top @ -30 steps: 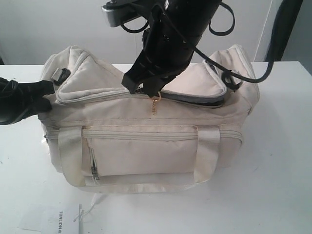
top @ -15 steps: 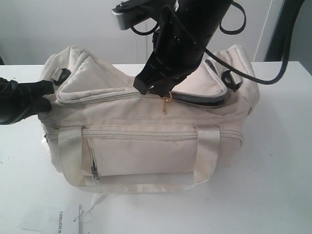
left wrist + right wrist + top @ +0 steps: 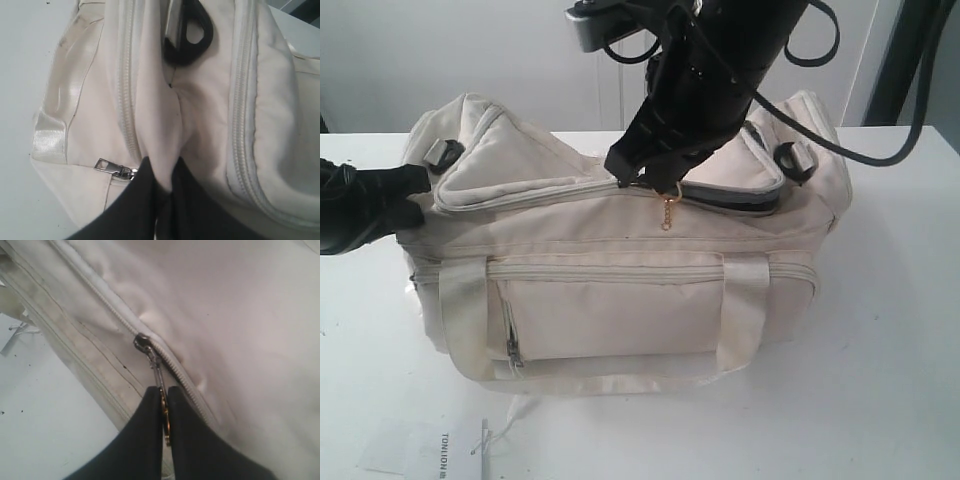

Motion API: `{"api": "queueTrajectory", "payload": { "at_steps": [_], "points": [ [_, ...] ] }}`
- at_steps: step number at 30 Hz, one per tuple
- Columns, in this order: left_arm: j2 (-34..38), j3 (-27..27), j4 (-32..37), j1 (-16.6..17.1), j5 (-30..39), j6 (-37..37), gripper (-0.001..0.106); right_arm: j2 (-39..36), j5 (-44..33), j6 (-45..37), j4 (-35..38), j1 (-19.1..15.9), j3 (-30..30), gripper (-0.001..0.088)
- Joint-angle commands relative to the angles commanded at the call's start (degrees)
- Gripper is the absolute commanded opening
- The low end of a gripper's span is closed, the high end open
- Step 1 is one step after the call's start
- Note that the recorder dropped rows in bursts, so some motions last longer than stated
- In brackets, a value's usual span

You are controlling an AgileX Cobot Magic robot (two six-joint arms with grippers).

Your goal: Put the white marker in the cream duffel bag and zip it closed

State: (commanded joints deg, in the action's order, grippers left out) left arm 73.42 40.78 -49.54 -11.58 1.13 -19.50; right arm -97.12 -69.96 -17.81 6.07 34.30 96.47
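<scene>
The cream duffel bag (image 3: 620,300) stands on the white table. My right gripper (image 3: 645,180) reaches down from above, shut on the top zip's pull (image 3: 159,372), just ahead of the slider (image 3: 142,342). A small gold chain (image 3: 667,212) hangs below it. Left of the slider the flap's zip is closed. To its right a dark gap (image 3: 730,205) still shows under the flap. My left gripper (image 3: 415,195) is shut on a fold of the bag's fabric (image 3: 160,125) at its left end. The white marker is hidden.
A paper tag (image 3: 445,445) lies on the table (image 3: 880,350) in front of the bag's left corner. A dark ring (image 3: 790,160) sits at the bag's right end, another (image 3: 187,37) at the left end. The front pocket's zip pull (image 3: 513,350) hangs low.
My right gripper has slid to the right along the top zip with the pull in it, and the closed stretch has grown. The left gripper has held still.
</scene>
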Motion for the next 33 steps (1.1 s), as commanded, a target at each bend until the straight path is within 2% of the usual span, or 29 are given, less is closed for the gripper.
{"api": "queueTrajectory", "payload": {
  "at_steps": [1, 4, 6, 12, 14, 17, 18, 20, 23, 26, 33],
  "points": [
    [0.0, 0.0, 1.1, 0.0, 0.1, 0.0, 0.024, 0.0, 0.0, 0.0, 0.0, 0.0, 0.0, 0.0],
    [-0.7, 0.0, 4.0, 0.0, 2.9, 0.0, 0.064, -0.1, 0.0, 0.0, 0.0, 0.0, 0.0, 0.0],
    [-2.7, 0.0, 6.8, 0.0, 5.5, -1.3, 0.076, -0.1, 0.0, 0.0, 0.0, 0.0, 0.0, 0.0],
    [-17.4, 0.0, 26.1, 0.3, 5.9, -4.0, 0.074, -0.1, 0.0, -0.1, 0.0, 0.0, 0.0, 0.0],
    [-20.5, 0.0, 26.9, -2.6, 5.9, -9.5, 0.072, -0.1, 0.0, -0.5, 0.0, 0.0, 0.0, 0.0],
    [-19.8, 0.0, 26.9, -13.7, 6.1, -20.9, 0.072, -0.1, 0.0, -2.1, 0.1, 0.0, 0.0, 0.0],
    [-19.1, 0.0, 26.9, -16.3, 6.1, -23.5, 0.072, -0.1, 0.0, -2.4, 0.1, 0.0, 0.0, 0.0],
    [-17.3, 0.0, 26.9, -20.9, 5.1, -26.9, 0.072, -0.1, 0.0, -2.7, 0.2, 0.0, 0.0, 0.0],
    [-14.0, 0.0, 26.9, -25.5, -0.2, -28.8, 0.072, -0.2, 0.0, -2.7, 0.8, 0.0, 0.0, 0.0],
    [-10.7, 0.6, 26.9, -26.8, -5.9, -29.0, 0.072, -0.3, 0.0, -2.7, 1.8, 0.0, 0.0, 0.0],
    [-3.5, 6.0, 26.9, -26.8, -4.9, -29.0, 0.072, -0.3, 0.0, -2.7, 2.0, 0.0, 0.0, 0.0]
  ]
}}
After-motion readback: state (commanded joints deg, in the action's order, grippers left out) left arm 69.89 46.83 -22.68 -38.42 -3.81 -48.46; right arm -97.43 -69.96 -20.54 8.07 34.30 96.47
